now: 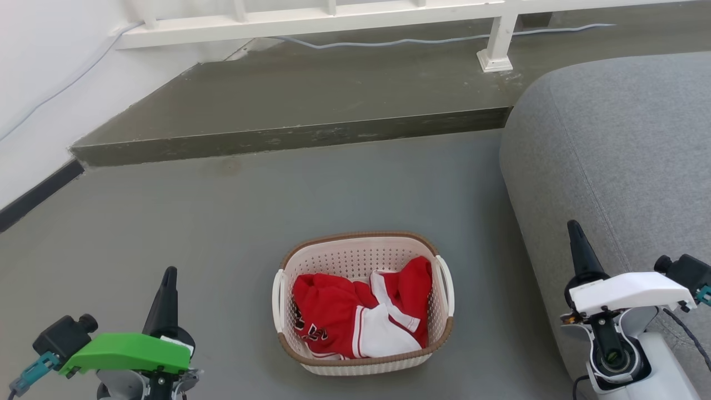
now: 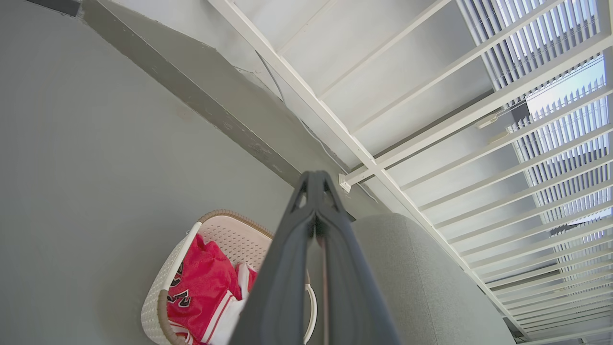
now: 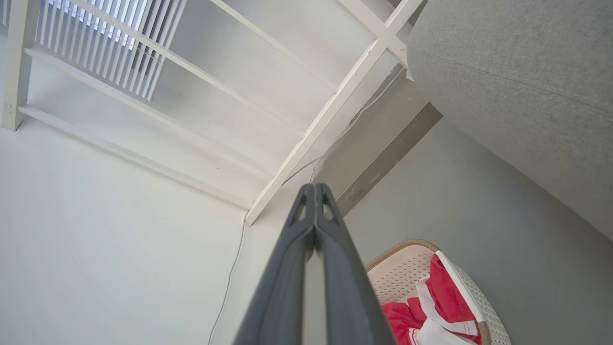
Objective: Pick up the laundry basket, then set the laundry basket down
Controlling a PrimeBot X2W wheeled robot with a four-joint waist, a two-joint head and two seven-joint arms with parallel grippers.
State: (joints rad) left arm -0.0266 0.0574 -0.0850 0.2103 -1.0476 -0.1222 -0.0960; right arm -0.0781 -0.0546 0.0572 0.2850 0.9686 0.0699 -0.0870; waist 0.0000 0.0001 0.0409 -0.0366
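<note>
Resting on the floor point(image 1: 222, 222), the basket point(image 1: 355, 260) (cream perforated plastic, woven-look brown rim, white handles, red cloth point(image 1: 328, 311) inside) sat between left gripper point(image 1: 168, 278) and right gripper point(image 1: 575, 230), both pinched closed, empty, well clear of it, fitting pre-lift or post-set-down alike; thin walls judged flexible, favouring level two-handle support.

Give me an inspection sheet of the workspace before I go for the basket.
Surface: grey floor, with the basket standing on it.
Job's things: basket upright, holding red and white clothes; not gripped.
Clutter: nothing seen.
Grippers: left gripper shut, right gripper shut; both hold nothing, one on each side of the basket, apart from it.
Cables: grey cable on the step, under the railing.
Surroundings: grey sofa right of the basket; white wall to the left.
</note>
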